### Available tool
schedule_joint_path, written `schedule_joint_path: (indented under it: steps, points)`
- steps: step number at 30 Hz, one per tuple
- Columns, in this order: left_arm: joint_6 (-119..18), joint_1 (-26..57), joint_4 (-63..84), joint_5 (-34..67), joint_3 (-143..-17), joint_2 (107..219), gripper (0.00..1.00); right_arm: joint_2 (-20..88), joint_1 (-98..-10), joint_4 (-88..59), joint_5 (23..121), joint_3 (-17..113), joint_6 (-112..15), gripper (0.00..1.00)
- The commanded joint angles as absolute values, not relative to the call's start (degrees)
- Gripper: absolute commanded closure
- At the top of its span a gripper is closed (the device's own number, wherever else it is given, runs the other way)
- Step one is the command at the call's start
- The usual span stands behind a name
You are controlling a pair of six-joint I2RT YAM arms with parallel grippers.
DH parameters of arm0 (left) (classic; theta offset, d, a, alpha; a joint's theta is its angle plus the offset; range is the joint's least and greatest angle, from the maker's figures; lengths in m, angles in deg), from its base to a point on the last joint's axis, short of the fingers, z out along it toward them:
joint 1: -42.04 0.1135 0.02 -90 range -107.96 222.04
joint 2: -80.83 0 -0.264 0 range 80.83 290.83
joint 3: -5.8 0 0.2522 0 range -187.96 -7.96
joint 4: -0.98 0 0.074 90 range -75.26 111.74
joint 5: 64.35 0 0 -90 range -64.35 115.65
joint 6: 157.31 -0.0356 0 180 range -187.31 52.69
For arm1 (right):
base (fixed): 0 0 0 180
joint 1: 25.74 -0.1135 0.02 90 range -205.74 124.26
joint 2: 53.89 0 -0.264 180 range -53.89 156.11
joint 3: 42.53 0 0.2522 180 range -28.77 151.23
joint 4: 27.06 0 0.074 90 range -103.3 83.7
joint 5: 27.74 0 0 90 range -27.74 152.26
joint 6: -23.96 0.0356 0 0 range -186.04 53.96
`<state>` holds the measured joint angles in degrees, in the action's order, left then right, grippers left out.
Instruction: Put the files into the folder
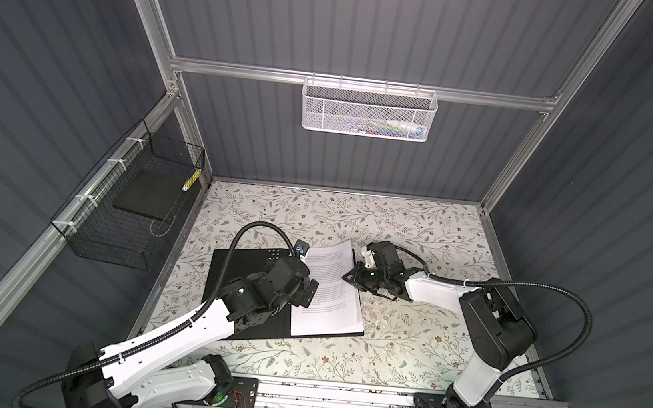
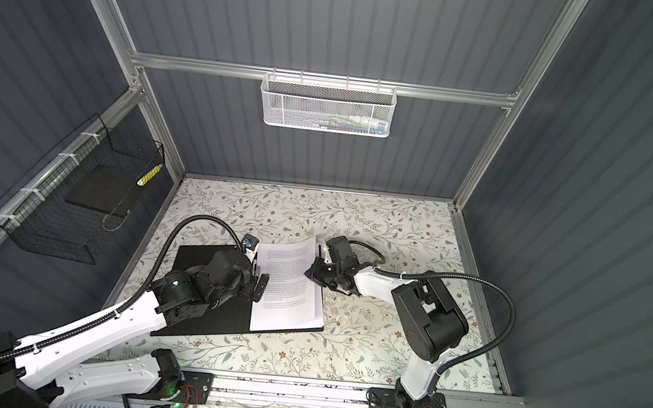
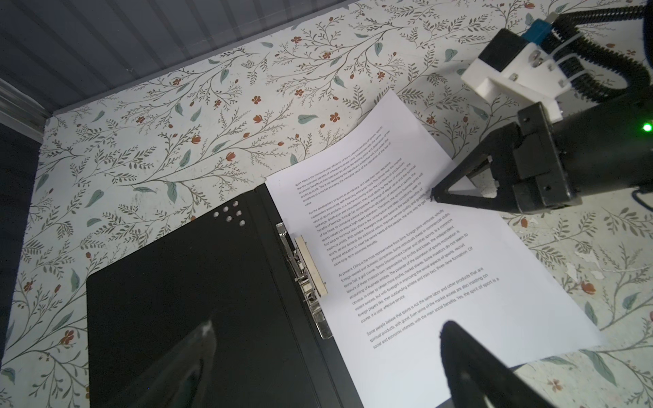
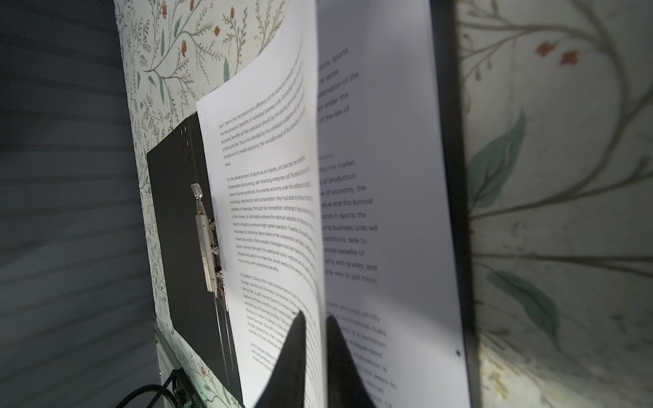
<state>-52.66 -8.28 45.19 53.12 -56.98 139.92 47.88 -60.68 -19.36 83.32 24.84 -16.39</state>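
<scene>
Right pincer (image 4: 314,319) has its tips nearly together astride the edge of the top sheet (image 4: 268,176), though whether they bite I cannot tell; the left pincer (image 3: 328,353) hangs wide apart over the folder (image 3: 176,282). Files (image 1: 327,293) lie on the folder's open right half, already square against its clip (image 3: 304,268), with only the top sheet's right edge lifted.
</scene>
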Motion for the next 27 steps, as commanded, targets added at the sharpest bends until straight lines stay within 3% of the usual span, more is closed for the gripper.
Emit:
schedule_joint_path:
  steps: [1, 5, 11, 16, 21, 25, 27]
  points:
    - [-51.35, -8.51, 46.12, 53.27, -57.89, 140.57, 0.00, 48.38, -61.12, -19.74, 83.70, 24.05, -16.47, 0.81]
    - [-49.71, -8.52, 46.69, 53.29, -58.23, 141.40, 0.00, 47.76, -61.19, -18.78, 82.81, 24.14, -16.57, 0.70]
    - [-42.34, -8.49, 48.83, 53.68, -58.33, 143.91, 0.01, 45.83, -61.33, -15.51, 79.26, 24.21, -16.80, 0.42]
    - [-37.37, -7.65, 49.88, 53.52, -57.93, 144.96, 0.11, 44.68, -61.33, -11.66, 77.53, 24.58, -16.47, 0.29]
    - [-33.87, -4.73, 51.82, 52.70, -58.48, 147.37, 0.32, 43.01, -61.23, -6.28, 72.49, 25.00, -17.44, 0.17]
    - [-31.74, 0.24, 52.32, 49.65, -58.02, 149.11, 0.62, 40.35, -61.09, -2.83, 69.06, 25.80, -20.96, 0.07]
    - [-31.57, 3.42, 51.09, 46.71, -57.06, 149.98, 0.70, 38.50, -61.01, -2.10, 68.25, 25.87, -23.67, 0.01]
